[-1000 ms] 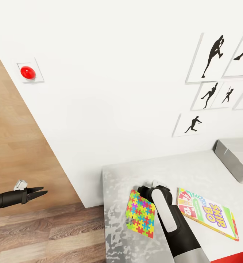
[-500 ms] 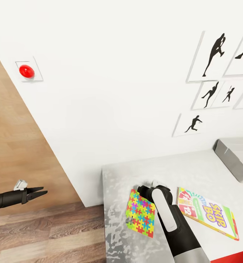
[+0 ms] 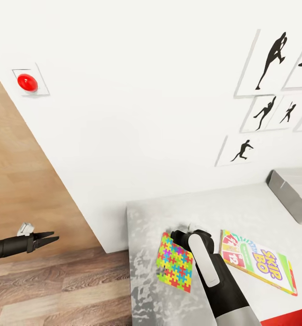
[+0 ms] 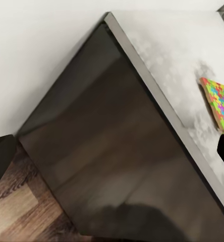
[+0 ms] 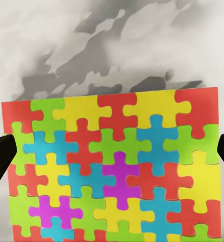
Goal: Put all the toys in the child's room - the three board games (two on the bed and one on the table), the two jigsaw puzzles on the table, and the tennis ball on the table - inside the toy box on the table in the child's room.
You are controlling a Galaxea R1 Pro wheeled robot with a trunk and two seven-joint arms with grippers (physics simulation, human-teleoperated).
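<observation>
White wall and grey counter (image 3: 169, 213) ahead of me. My right claw (image 3: 180, 235) is open over the jigsaw puzzle (image 3: 175, 262), which lies flat on the counter. Just beside it lies a board game (image 3: 259, 261) reading "SKIP-BO". The toy box (image 3: 291, 197) is cut off at the edge. My left claw (image 3: 49, 237) hangs open over the floor (image 3: 69, 290).

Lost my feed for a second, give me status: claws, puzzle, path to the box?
Right claw open above jigsaw puzzle, which lies on table. Left claw open, empty, over the floor. Skip-Bo game lies between puzzle and toy box.
</observation>
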